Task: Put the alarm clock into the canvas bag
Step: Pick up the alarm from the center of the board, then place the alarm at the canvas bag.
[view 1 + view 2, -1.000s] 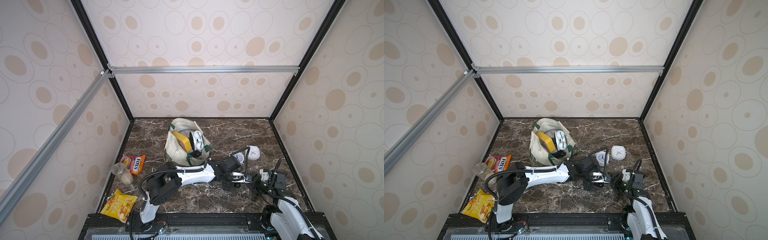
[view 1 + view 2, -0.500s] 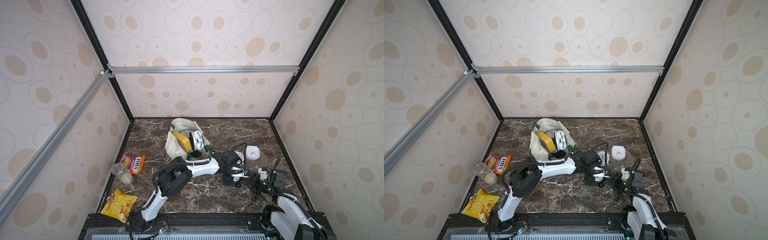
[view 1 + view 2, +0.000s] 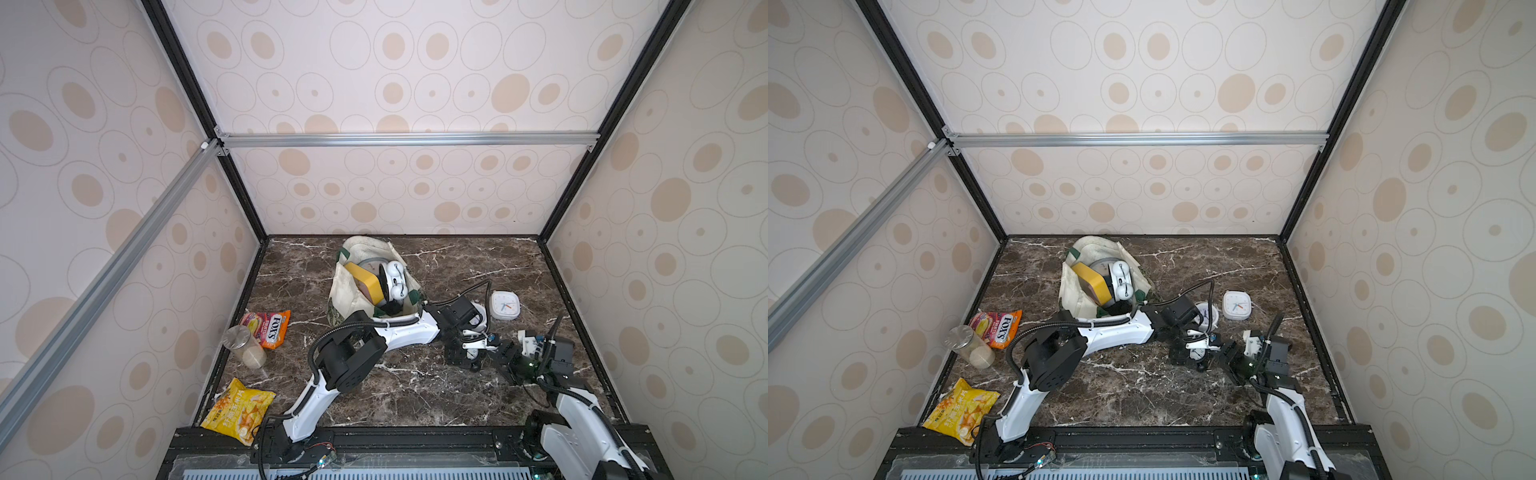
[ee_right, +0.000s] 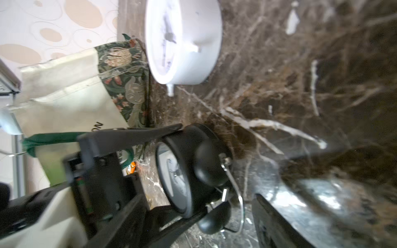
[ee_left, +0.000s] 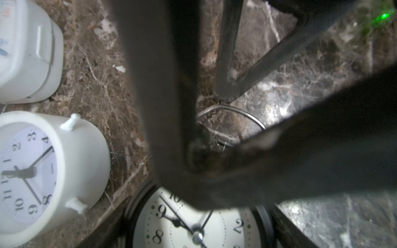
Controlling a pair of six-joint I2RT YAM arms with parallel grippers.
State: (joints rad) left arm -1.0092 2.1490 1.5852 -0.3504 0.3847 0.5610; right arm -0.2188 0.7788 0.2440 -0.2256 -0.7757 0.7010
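Left jaws clamped on black alarm clock [image 4: 199,158], right jaws apart, empty

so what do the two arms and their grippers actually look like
The left arm and right arm have white shells between boxy black joint housings, with black ribbed cables alongside. The left gripper and right gripper have long flat black fingers; a green light glows near the right one.

Twin overhead views down onto the marble floor [image 3: 415,395]; both wrist cameras close on the black alarm clock [image 5: 214,227] [image 4: 202,158].
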